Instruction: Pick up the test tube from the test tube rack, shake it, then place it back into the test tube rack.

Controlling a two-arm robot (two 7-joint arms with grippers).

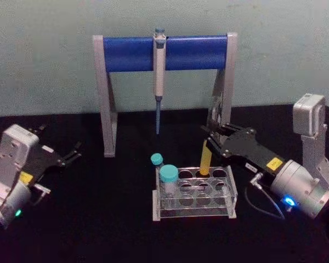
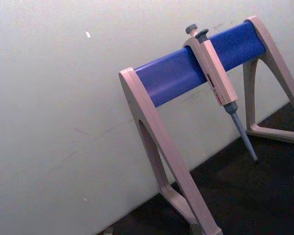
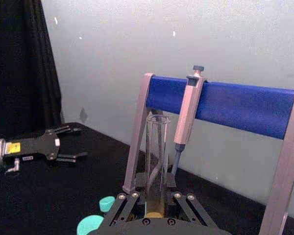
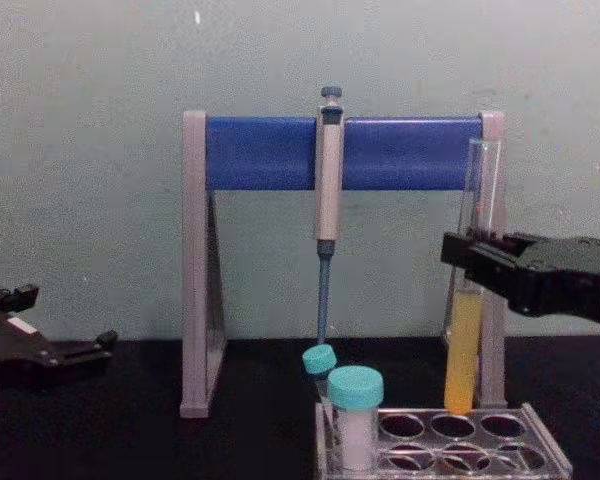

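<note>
Black tabletop [image 1: 98, 219] under rack [image 1: 197, 209], pale wall [image 1: 44, 55]

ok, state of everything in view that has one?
test tube: upright, capless, yellow liquid inside, bottom end at the rack's back row.
right hand: shut on the test tube.
left hand: open, empty, parked at the left.
test tube rack: level, most holes empty.
teal-capped tubes: capped, standing at the rack's left end.
pipette: hanging tip-down.
pipette stand: upright behind the rack.
</note>
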